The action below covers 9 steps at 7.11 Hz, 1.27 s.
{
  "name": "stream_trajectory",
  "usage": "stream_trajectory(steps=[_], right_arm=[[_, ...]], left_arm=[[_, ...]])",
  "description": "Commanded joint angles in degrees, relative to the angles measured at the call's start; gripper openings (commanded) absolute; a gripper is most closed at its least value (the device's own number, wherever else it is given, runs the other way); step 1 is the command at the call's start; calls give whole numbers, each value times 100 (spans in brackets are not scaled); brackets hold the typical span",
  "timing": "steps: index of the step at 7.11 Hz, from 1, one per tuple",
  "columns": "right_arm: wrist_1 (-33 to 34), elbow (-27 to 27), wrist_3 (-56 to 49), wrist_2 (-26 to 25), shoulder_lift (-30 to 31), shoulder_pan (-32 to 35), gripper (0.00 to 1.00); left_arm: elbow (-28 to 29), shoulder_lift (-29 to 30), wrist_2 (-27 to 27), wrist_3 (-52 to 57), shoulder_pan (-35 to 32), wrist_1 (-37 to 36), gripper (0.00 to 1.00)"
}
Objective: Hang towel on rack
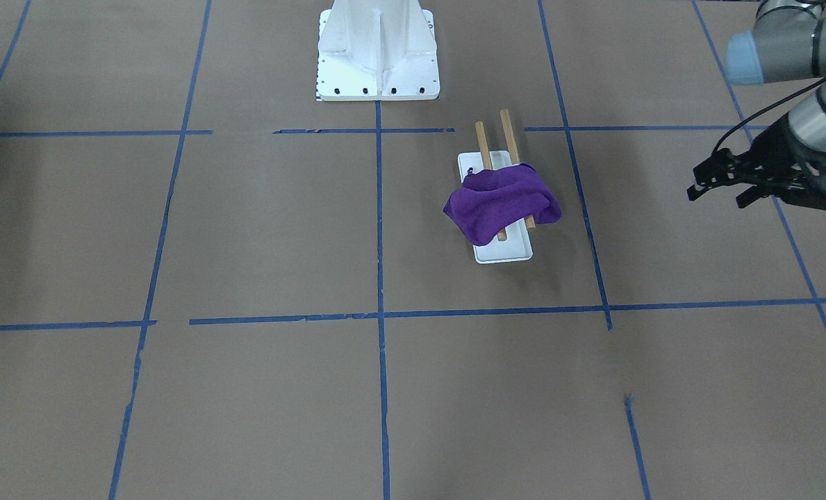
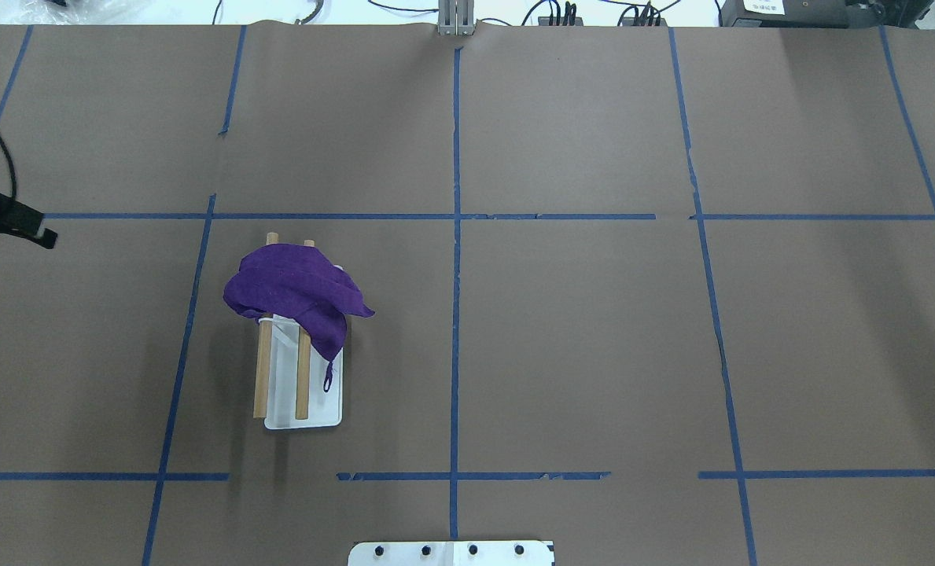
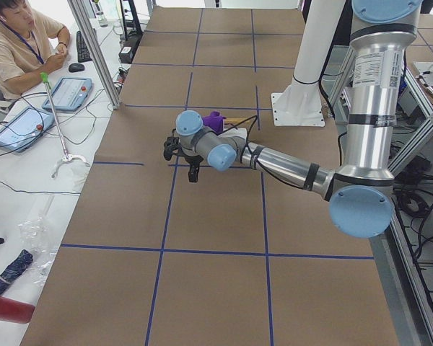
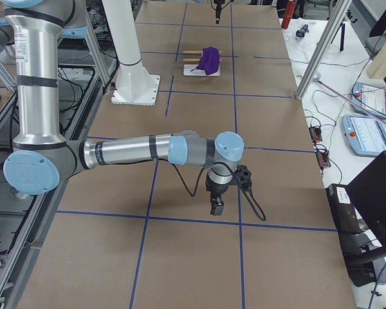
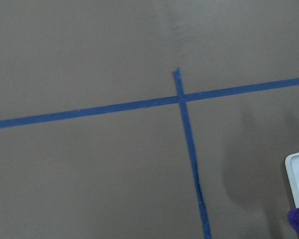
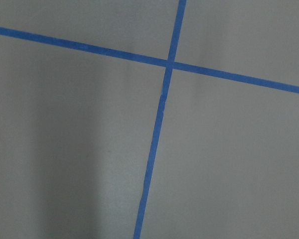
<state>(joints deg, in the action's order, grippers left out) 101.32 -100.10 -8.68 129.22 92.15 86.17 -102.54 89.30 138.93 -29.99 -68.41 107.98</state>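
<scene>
Seen bunched across both rods of the rack (image 1: 503,254): the towel (image 1: 503,201). Well apart at its 3 o'clock, front view: left gripper (image 1: 720,197), fingers spread. Right gripper (image 4: 217,205): open and empty. Best kept wide, sparing the cloth a snag.

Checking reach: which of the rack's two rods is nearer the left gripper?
The outer rod, on the left gripper's side; the other rod lies toward the robot's right.
</scene>
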Motion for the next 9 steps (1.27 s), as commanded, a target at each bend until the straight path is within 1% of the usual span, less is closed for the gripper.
stream_trajectory(steps=[1,2,3,4,5,7,8,9], right_arm=[[-7,25,15,85,40,58,100],[-7,25,15,94,40,58,100],[-7,25,24,94,40,58,100],[-7,25,24,85,40,58,100],[-7,25,24,85,40,58,100],[-7,17,24,85,40,58,100],[-7,17,24,85,40,67,100],[-7,17,33,85,40,93,100]], left_arm=[[522,-264,-153,2102,-881,-459,100],[541,-247,-878,2729,-1067,-1306,100],[489,-281,-1233,2892,-1269,-1680,100],[489,-369,-1228,3520,-1706,-1736,100],[472,-448,-1193,3657,-1867,-1745,100],[515,-422,-599,3641,-1912,-1745,100],[515,-440,-404,3641,-1956,-1737,100],[437,-431,-376,3641,-2000,-1745,100]])
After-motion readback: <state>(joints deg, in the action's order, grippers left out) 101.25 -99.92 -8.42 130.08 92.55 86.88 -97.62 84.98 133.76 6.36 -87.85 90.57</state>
